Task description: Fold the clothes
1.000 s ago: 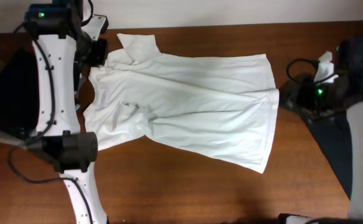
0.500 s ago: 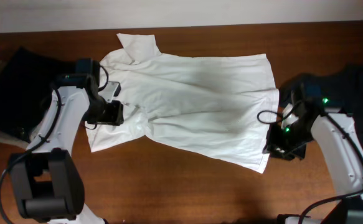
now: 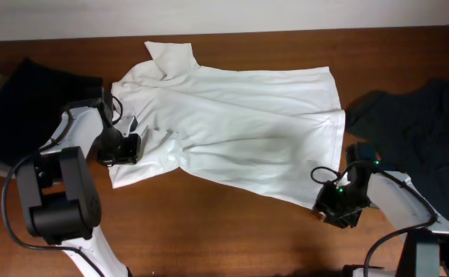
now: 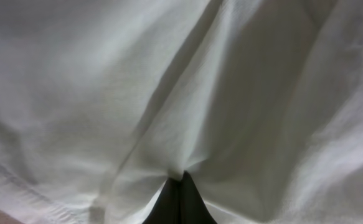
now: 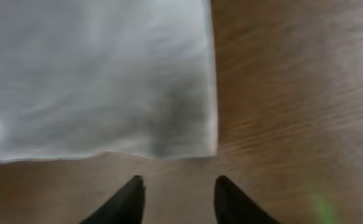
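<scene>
White shirt [image 3: 232, 131] spread on table [image 3: 209, 235]; left gripper [image 4: 180, 179] pinching it.

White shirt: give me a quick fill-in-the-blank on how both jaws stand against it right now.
1. The left jaws are ____ on a fold of the shirt.
2. The right jaws are ____ and hold nothing.
3. The right jaws sit over the bare ____, just off the shirt's corner.
Missing words: shut; open; table.
</scene>
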`<state>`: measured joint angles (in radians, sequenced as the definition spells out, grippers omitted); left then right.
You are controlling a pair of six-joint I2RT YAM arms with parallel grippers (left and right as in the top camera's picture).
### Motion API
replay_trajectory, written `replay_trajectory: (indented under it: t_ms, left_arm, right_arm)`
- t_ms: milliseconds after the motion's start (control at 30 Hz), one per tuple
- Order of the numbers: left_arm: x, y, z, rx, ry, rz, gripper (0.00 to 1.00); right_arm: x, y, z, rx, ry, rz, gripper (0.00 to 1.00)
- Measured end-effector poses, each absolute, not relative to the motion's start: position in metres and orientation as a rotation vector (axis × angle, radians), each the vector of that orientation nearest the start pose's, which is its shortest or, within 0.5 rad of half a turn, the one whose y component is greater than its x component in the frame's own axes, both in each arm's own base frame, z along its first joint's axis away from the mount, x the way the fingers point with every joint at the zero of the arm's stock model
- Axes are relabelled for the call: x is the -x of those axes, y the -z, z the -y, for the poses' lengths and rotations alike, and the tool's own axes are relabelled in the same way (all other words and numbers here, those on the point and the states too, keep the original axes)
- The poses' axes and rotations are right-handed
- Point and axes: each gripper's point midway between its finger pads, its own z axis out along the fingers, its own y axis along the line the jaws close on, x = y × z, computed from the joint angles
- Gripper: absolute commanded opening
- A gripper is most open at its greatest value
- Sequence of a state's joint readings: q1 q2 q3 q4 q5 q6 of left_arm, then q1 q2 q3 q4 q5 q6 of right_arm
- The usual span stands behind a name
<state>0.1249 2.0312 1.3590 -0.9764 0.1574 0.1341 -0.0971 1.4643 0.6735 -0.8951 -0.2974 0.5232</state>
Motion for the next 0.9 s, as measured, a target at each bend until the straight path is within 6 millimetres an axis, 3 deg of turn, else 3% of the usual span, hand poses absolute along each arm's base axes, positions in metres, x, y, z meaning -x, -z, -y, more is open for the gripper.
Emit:
replay_trajectory:
  t_ms: [33,67,133,167,267,333,433,600,767,900]
  left_arm:
    - [-0.348,-0.001,-0.016,-0.005,0.266,-3.189,0.00]
    - [-0.347,-0.001,-0.016,-0.005,0.267,-3.190,0.00]
    - [-0.346,-0.002,-0.016,-0.005,0.271,-3.197,0.00]
    - [-0.343,-0.002,-0.016,-0.002,0.276,-3.208,0.00]
    - [-0.336,-0.005,-0.017,0.014,0.289,-3.238,0.00]
    - [-0.334,-0.010,-0.023,0.046,0.292,-3.245,0.00]
    - [-0.336,-0.024,-0.036,0.099,0.283,-3.204,0.00]
    - [-0.344,-0.053,-0.043,0.109,0.252,-3.115,0.00]
    - [-0.346,-0.054,-0.042,0.108,0.262,-3.107,0.01]
    - [-0.347,-0.054,-0.040,0.104,0.277,-3.101,0.08]
  right_arm:
    - [-0.186,-0.003,-0.029,-1.034,-0.414,-3.100,0.42]
    - [-0.189,0.001,-0.027,-1.042,-0.394,-3.078,0.36]
    - [-0.196,0.002,-0.025,-1.048,-0.390,-3.041,0.11]
    - [-0.200,0.002,-0.024,-1.040,-0.389,-3.027,0.04]
    - [-0.203,0.003,-0.020,-1.048,-0.357,-3.008,0.04]
    - [-0.194,-0.001,-0.019,-1.066,-0.327,-3.054,0.04]
    - [-0.192,-0.029,-0.015,-1.040,-0.274,-3.129,0.04]
    - [-0.246,-0.076,0.000,-0.883,-0.221,-3.005,0.04]
    - [-0.269,-0.078,0.006,-0.834,-0.212,-2.920,0.04]
    - [-0.298,-0.070,0.009,-0.808,-0.223,-2.846,0.04]
